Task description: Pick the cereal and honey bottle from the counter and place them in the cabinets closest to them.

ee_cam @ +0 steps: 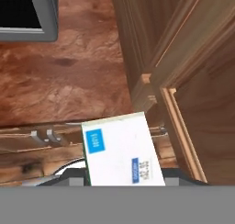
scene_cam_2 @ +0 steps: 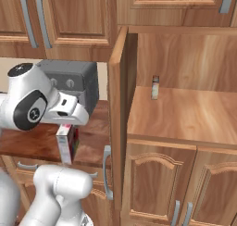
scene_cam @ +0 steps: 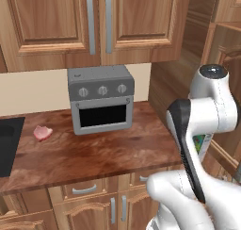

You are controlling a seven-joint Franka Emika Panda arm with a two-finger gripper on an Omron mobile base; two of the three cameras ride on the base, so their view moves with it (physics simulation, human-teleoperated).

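The cereal point(scene_cam_2: 65, 145), a slim box with red and white print, hangs upright under my gripper point(scene_cam_2: 67, 127), which is shut on its top end. It hovers over the counter's front edge, just left of the open cabinet door point(scene_cam_2: 118, 104). In the hand view the cereal point(ee_cam: 121, 152) shows a white face with blue labels and sits between my fingertips. A sliver of the cereal point(scene_cam: 202, 144) peeks out behind the arm in the left base view. The open cabinets show a plain wooden shelf point(scene_cam_2: 194, 116) inside. The honey bottle stands on that shelf.
A grey toaster oven point(scene_cam: 100, 99) stands at the back of the wooden counter point(scene_cam: 94, 153). A pink lump point(scene_cam: 42, 132) lies to its left, near the dark sink point(scene_cam: 7, 144). The honey bottle point(scene_cam_2: 155, 87) stands at the back of the shelf. Closed upper cabinets point(scene_cam: 99, 21) hang above.
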